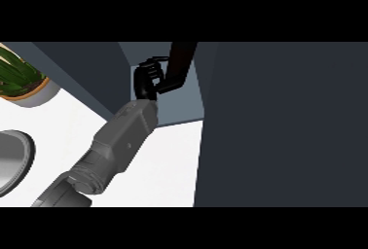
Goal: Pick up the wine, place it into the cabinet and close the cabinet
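Wine bottle (179, 61), where is it?
— Tilted inside the open cabinet (179, 108), with the left hand (146, 78) fingers curled round it. Probably heavy, slick, breakable glass, so grip the wide body

Dark wine bottle (180, 59) tilted, inside open cabinet (179, 105).

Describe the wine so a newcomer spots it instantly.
Start at the big dark cabinet filling the right side; just left of it, a paler grey opening shows at top centre. There the grey forearm's black hand curls round the wine: a slim, tilted, dark red-brown bottle, the only reddish thing against grey and black.
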